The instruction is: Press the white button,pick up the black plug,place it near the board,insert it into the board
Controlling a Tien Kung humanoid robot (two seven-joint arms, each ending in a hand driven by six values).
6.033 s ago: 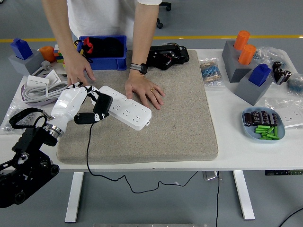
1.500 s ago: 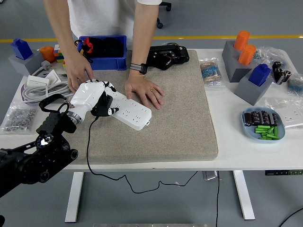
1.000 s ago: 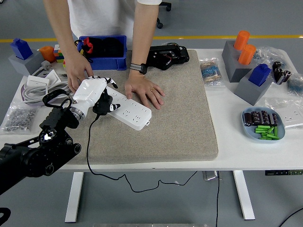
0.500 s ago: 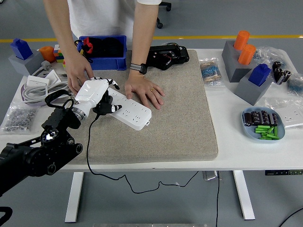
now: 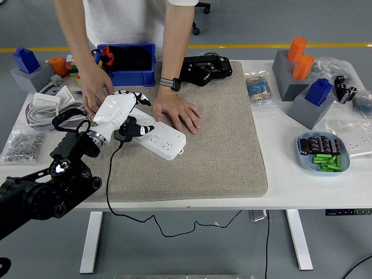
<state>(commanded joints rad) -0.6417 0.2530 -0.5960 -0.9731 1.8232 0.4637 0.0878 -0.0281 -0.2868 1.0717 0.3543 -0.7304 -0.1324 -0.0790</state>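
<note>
My left robot hand (image 5: 119, 111) reaches in from the left over the near-left part of the grey mat (image 5: 192, 145); its white shell sits above the left end of the white board (image 5: 154, 132), which lies slantwise on the mat; the black plug (image 5: 124, 132) is under my palm, against the board's left end, and my black-tipped fingers (image 5: 141, 97) are spread above it, though I cannot tell whether any lower finger grips the plug; the plug's black cable (image 5: 108, 174) runs down off the surface's near edge. A person stands at the far side; one hand (image 5: 179, 111) presses flat on the mat just beside the board's far edge, the other hand (image 5: 96, 88) rests behind my robot hand. A blue bin (image 5: 128, 63) sits on the far-left part of the mat.
</note>
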